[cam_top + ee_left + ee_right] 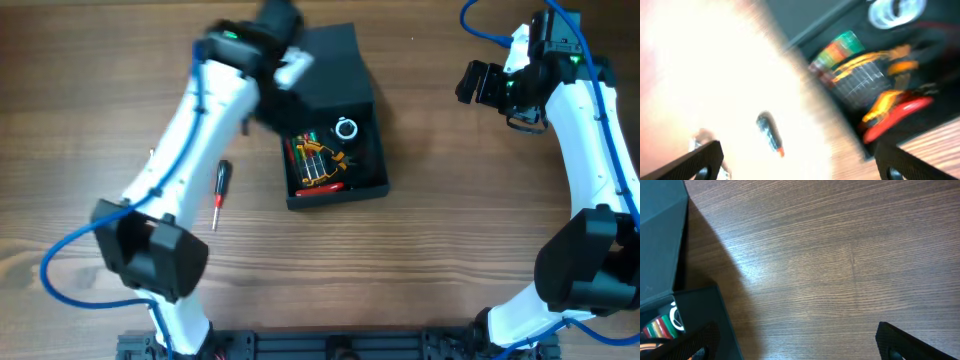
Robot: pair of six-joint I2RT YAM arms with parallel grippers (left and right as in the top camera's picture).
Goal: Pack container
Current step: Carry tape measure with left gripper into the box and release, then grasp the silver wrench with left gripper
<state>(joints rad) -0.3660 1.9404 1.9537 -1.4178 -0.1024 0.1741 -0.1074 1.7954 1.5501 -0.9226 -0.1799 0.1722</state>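
The container is a dark teal-grey box in the middle of the table, with its flap lid standing open at the back. Inside lie orange and red hand tools and a white ring. My left gripper is blurred, above the lid's left edge. In the left wrist view its fingers are wide apart and empty, over the box contents and a screwdriver. My right gripper is open and empty, right of the box, and its fingers hang over bare wood beside the container.
A screwdriver with a black and red handle lies on the wooden table left of the box. Blue cables run along both arms. A black rail lines the table's front edge.
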